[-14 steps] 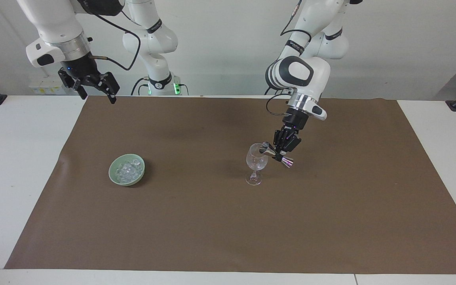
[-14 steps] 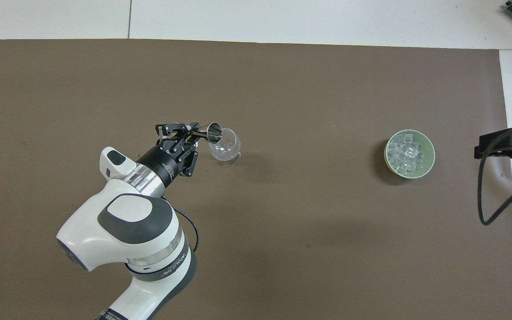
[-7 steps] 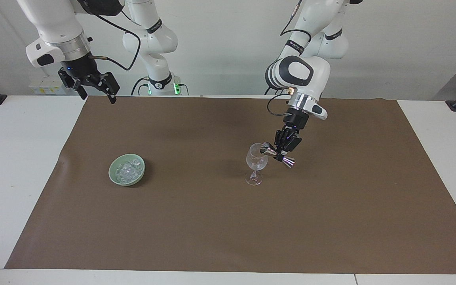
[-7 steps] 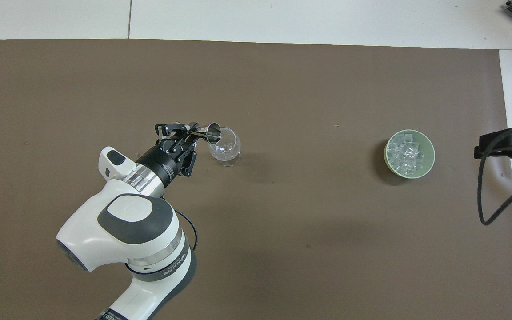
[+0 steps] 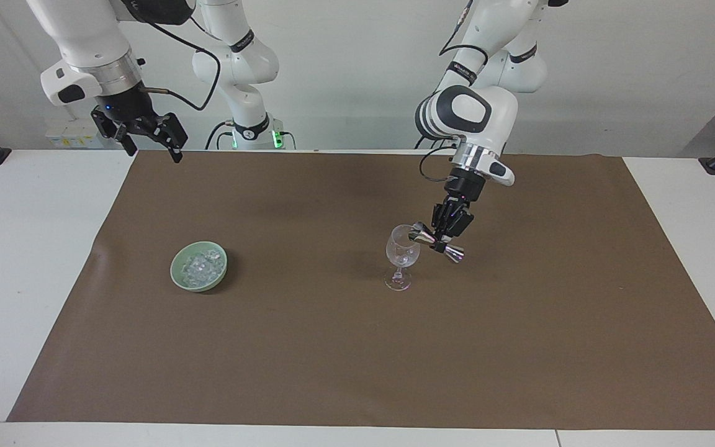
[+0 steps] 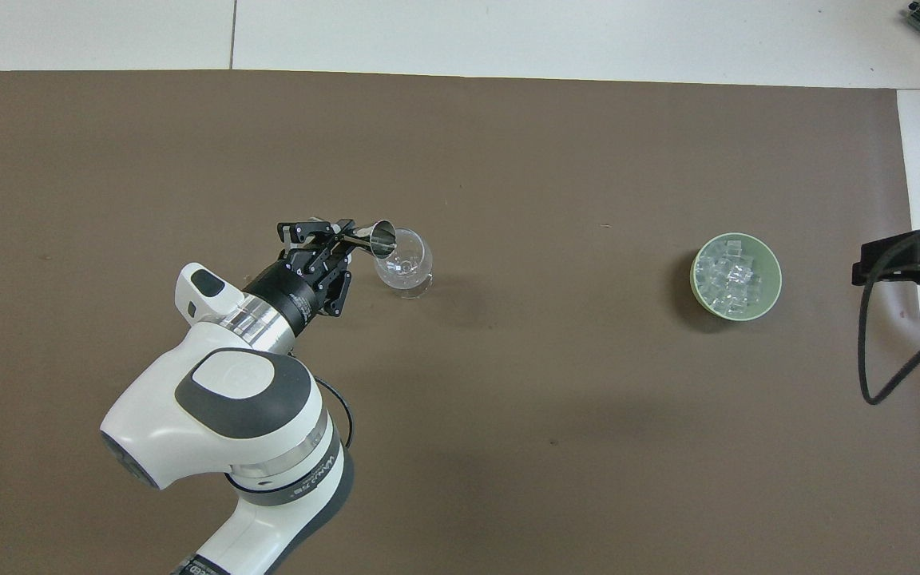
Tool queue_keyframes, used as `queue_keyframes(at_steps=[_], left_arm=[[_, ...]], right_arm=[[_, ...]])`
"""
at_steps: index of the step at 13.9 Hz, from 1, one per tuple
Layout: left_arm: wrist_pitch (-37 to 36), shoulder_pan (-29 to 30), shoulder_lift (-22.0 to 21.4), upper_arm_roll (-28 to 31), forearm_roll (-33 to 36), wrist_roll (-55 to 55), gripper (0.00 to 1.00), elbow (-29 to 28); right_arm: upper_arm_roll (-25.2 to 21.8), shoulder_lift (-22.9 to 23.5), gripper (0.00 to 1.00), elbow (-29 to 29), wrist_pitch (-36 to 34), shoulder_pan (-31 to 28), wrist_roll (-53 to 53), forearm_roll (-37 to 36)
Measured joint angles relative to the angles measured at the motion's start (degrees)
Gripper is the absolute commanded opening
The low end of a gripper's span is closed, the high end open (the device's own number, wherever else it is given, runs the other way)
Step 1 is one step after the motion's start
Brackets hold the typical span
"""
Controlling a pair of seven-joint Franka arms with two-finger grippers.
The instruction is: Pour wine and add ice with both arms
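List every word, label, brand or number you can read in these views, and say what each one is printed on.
"FRANKA": partly legible on the black band of the left arm, overhead view; the lettering after it is too small to read.
Black bands on the right arm: lettering present, too small to read.
Jigger, wine glass, bowl of ice: no text.

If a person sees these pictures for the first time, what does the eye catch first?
First, the left hand, which holds a shiny metal jigger tipped over the rim of the clear wine glass standing mid-mat. Next, the green bowl heaped with ice, toward the right arm's end of the brown mat. The right hand waits open, raised above the mat's corner nearest its base.
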Motion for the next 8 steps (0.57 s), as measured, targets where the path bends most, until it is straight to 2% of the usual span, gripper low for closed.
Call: queue_keyframes(at_steps=[8], left_arm=[[1.62, -0.11, 0.00, 0.00, 0.51, 2.45, 0.00, 0.47]], right_arm=[[0.00, 0.00, 1.00, 0.00, 0.00, 0.00, 0.00, 0.00]])
